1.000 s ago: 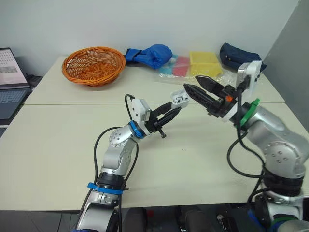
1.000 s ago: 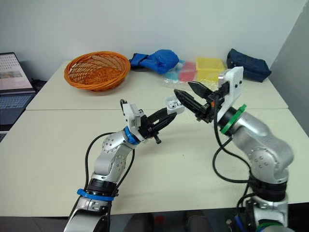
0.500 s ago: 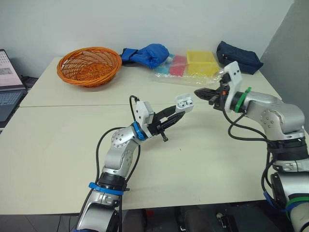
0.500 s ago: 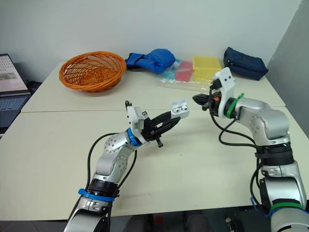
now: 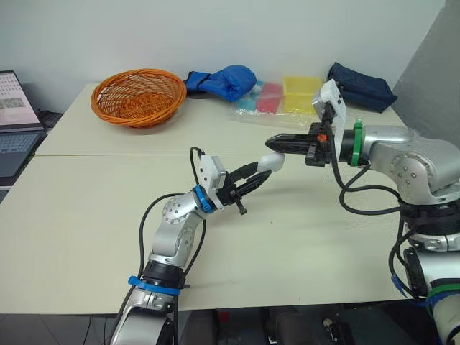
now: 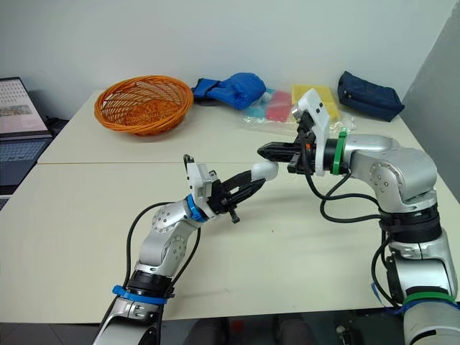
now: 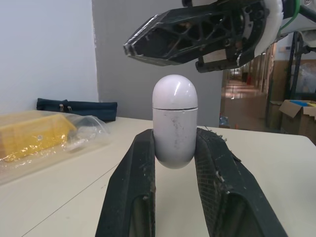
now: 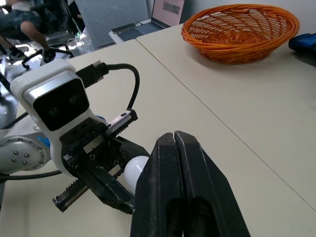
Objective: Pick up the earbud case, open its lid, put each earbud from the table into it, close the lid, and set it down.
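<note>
Pale bench (image 5: pixel 93 215) stands before a white wall, with an orange basket (image 5: pixel 139 95) near its far left corner. Above the bench's middle, the left pincer (image 5: pixel 260 171) pinches the white earbud case (image 7: pixel 175 121) by its lower half, holding it off the surface. The right pincer (image 5: pixel 272 142), fingers pressed together, sits just over the domed lid (image 7: pixel 175 91). Half a second ago the lid stood open; now it is shut, so probably only setting the case down remains. No brand or writing is readable.

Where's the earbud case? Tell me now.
Mid left eye view: the earbud case sits clamped in the left gripper above the table, the shut right gripper close by.
</note>
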Robot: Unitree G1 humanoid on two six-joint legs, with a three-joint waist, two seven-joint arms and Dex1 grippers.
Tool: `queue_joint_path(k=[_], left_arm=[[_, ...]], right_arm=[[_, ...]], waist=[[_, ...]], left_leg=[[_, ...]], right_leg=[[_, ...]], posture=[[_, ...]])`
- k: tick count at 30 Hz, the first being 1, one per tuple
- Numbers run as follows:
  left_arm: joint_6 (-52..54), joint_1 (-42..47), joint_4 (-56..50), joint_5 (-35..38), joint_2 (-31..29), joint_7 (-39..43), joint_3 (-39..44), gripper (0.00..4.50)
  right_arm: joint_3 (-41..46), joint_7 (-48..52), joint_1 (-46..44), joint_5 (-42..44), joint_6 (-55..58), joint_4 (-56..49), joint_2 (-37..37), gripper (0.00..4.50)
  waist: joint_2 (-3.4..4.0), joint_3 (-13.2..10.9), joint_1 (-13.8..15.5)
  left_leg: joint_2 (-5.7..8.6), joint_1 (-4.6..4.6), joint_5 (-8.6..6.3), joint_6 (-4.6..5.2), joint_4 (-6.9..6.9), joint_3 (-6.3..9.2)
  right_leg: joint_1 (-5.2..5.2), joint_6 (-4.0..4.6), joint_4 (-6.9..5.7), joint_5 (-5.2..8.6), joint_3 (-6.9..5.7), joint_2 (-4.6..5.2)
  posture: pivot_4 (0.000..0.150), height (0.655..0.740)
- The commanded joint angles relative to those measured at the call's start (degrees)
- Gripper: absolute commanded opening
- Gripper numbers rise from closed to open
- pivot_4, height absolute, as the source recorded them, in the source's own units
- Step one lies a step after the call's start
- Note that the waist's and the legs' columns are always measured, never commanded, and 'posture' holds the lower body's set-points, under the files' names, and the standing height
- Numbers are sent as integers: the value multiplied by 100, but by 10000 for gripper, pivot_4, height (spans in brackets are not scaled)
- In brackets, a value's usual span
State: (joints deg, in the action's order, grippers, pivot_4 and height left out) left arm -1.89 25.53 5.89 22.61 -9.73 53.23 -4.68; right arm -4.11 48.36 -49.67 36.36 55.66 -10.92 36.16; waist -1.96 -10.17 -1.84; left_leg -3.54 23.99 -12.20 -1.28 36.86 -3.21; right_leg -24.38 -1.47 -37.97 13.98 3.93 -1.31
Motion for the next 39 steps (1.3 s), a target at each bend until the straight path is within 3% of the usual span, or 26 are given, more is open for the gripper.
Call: queue_joint_path(k=[1, 6, 10, 13, 16, 19, 23, 26, 32, 39], left_arm=[[-123, 149, -144, 56, 52, -11, 19, 7613], [-118, 194, -107, 65, 57, 16, 24, 7613], [-23, 270, -60, 104, -11, 59, 60, 7613], [815, 417, -58, 396, -216, 103, 115, 7613], [2514, 594, -118, 961, -520, -6, 138, 7613], [3655, 701, -152, 1211, -820, -98, 106, 7613], [5154, 900, 54, 1303, -1215, -310, -11, 7613], [6125, 1149, 346, 1541, -1136, -705, 271, 7613], [7512, 1403, 733, 1730, -844, -1783, 1104, 7613], [8138, 1151, 590, 1577, -911, -2203, 1176, 7613]], right_arm=[[-71, -164, 106, -304, -260, -329, 79, 172], [-274, -600, 524, -908, -724, -596, -18, 172], [300, -826, 599, -630, -895, -725, -355, 172], [882, -563, 889, -216, -1115, -1024, -285, 1788], [1152, -236, 1587, -160, -1459, -1375, -20, 9251], [1103, -16, 2245, -375, -2004, -1578, 166, 20112], [567, 774, 3743, -1351, -3745, -1577, 540, 33935], [337, 704, 4158, -1602, -4324, -1316, 315, 43963], [135, 327, 4302, -2021, -4714, -938, -85, 44526], [87, 266, 4304, -2172, -4995, -614, -200, 44526]], waist=[[0, 0, 0], [0, 0, -3], [0, 0, -2], [0, 0, 14], [-1, 0, 16], [-1, 0, 0], [-1, 0, -12], [0, 0, -57], [-3, 0, -84], [-3, 0, -78]], left_leg=[[0, 0, 0, 0, 0, -1], [0, 0, 0, 0, -1, -1], [0, 0, 0, 0, -1, -1], [1, 2, 0, 0, 1, 1], [2, 2, 0, 0, 0, 5], [2, 3, -1, 1, -1, 18], [4, -1, -1, 1, 1, 22], [0, -13, -1, 0, 1, 21], [3, -19, 1, 0, 14, 22], [3, -18, 0, -1, 0, 20]], right_leg=[[0, 0, 0, 0, 0, 0], [-1, 0, 0, 0, 0, -1], [-2, 0, -1, 0, 1, -1], [0, -1, -1, 0, -2, -1], [3, -1, 3, 0, -5, -1], [10, -5, 11, 4, -18, 1], [9, -5, 3, 4, -20, -3], [8, -1, -7, 5, -17, -8], [16, 0, -13, -2, -15, -6], [14, 6, -8, 3, -14, -6]], posture=[[1500, 7400], [1500, 7400], [1500, 7400], [1500, 7400], [1500, 7400], [1500, 7400], [1500, 7400], [1500, 7400], [1500, 7400], [1500, 7400]])
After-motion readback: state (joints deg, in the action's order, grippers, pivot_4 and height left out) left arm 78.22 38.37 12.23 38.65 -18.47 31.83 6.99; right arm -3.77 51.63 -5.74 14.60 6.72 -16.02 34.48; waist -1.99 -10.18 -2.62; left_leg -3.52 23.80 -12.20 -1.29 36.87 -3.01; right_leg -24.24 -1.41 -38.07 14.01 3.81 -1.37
